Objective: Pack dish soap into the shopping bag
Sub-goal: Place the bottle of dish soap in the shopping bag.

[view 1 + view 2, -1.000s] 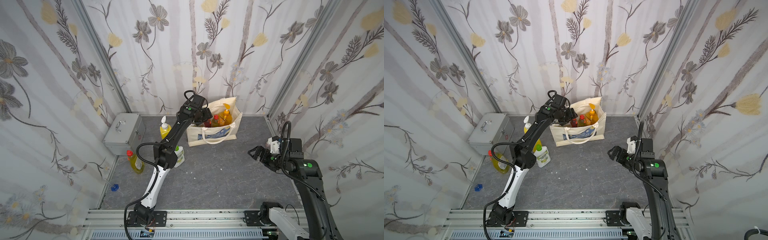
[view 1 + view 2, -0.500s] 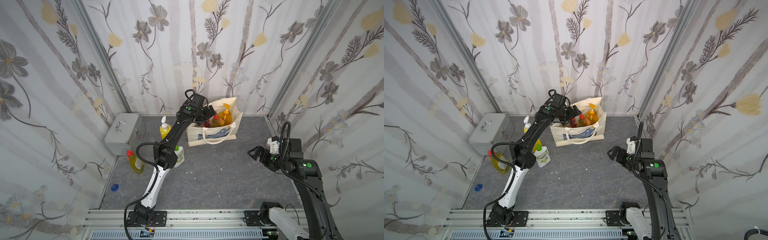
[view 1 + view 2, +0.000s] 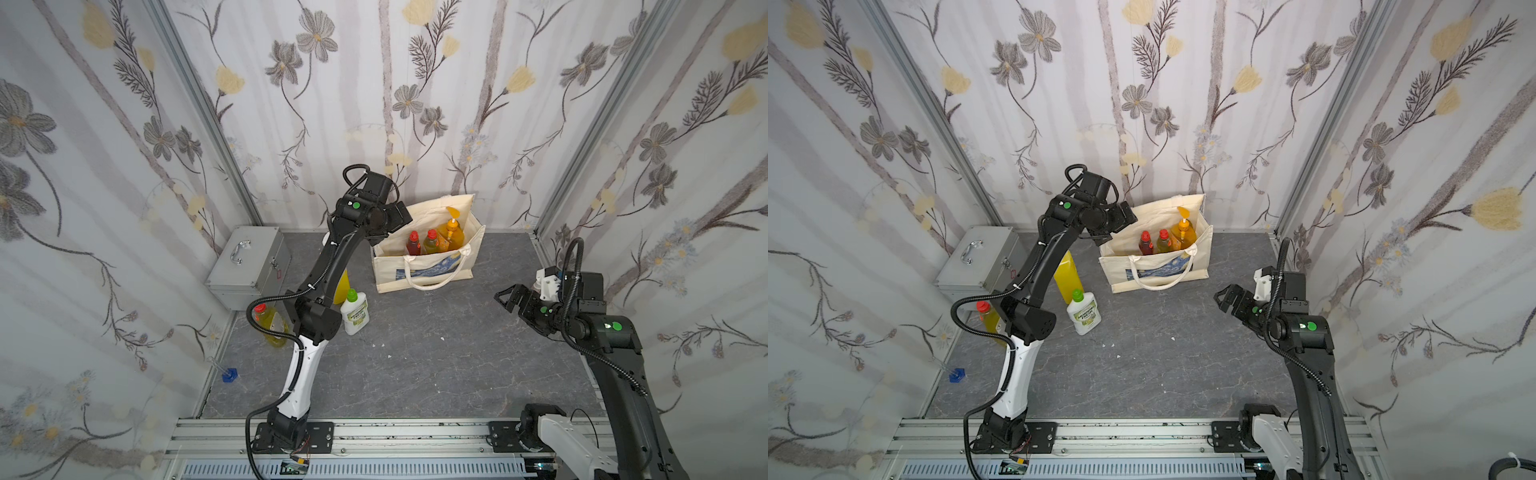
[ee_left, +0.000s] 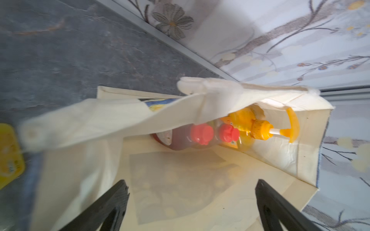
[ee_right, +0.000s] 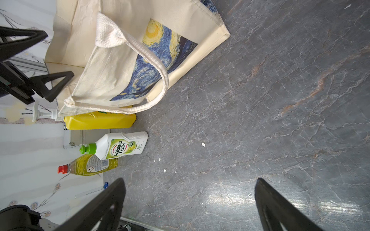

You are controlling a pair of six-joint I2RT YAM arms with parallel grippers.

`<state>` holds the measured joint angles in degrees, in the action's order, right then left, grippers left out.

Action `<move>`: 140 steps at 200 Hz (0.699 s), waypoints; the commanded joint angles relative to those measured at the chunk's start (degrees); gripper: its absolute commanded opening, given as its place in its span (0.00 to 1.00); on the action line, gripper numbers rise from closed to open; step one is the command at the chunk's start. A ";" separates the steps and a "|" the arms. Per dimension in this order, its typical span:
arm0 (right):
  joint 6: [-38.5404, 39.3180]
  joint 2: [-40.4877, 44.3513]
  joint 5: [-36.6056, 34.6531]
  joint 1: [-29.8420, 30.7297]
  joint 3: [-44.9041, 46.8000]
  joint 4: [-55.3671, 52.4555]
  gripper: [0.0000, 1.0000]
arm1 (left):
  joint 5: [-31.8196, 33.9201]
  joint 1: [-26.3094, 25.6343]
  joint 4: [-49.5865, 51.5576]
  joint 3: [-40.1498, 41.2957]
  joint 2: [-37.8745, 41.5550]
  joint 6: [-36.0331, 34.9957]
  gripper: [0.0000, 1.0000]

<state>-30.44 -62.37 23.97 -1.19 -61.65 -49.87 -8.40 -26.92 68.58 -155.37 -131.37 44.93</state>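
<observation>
The shopping bag (image 3: 428, 266) (image 3: 1158, 270) stands open by the back wall. Inside it stand a dark red bottle (image 3: 413, 245) (image 4: 180, 140), a yellow-green bottle with a red cap (image 3: 431, 242) and an orange pump bottle (image 3: 453, 232) (image 4: 258, 128). My left gripper (image 3: 390, 226) (image 4: 191, 182) hangs open and empty over the bag's left end. Left of the bag stand a yellow bottle (image 5: 100, 120), partly hidden by my left arm, a white bottle with a green cap (image 3: 354, 312) (image 5: 120, 148) and a yellow-green bottle (image 3: 272, 326) (image 5: 90, 165). My right gripper (image 3: 509, 297) (image 5: 189, 180) is open and empty at the right.
A silver metal case (image 3: 249, 266) sits at the back left, close to the three bottles outside the bag. A small blue object (image 3: 228, 375) lies by the left wall. An aluminium rail (image 3: 415, 432) runs along the front. Flowered walls enclose three sides.
My left gripper has spread its jaws wide over the bag and now holds nothing. The right arm has moved only slightly.
</observation>
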 commanded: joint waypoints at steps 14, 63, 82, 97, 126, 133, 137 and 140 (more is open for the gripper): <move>-2.27 -1.51 0.56 0.52 -1.28 5.32 1.00 | 1.76 1.03 6.73 1.83 2.59 -4.24 1.00; -4.66 -1.35 -0.91 2.21 -1.46 8.04 1.00 | -7.55 1.64 -3.31 1.75 4.96 -3.84 1.00; -5.32 -1.23 -1.68 3.15 -1.63 8.63 1.00 | -9.93 2.04 -5.07 1.70 5.94 -2.59 1.00; -5.94 -1.03 -2.53 4.09 -2.06 9.34 1.00 | -10.12 2.35 -5.27 1.73 7.33 -2.63 1.00; -7.16 -0.75 -4.66 6.14 -2.47 10.81 1.00 | -8.45 4.09 -2.11 1.69 10.97 -3.71 1.00; -7.47 -0.74 -5.09 6.73 -2.43 11.34 1.00 | -7.62 4.49 -0.98 1.74 12.23 -4.41 1.00; -7.58 -0.87 -5.30 7.08 -2.42 11.52 1.00 | -6.91 4.65 -0.47 1.74 13.00 -4.92 1.00; -7.72 -0.86 -5.53 7.27 -2.42 11.70 1.00 | -6.51 4.74 0.11 1.74 13.59 -5.39 1.00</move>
<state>-36.45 -63.20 20.86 4.75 -63.75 -42.13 -17.17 -23.14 66.02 -153.58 -121.36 41.60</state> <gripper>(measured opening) 0.997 0.994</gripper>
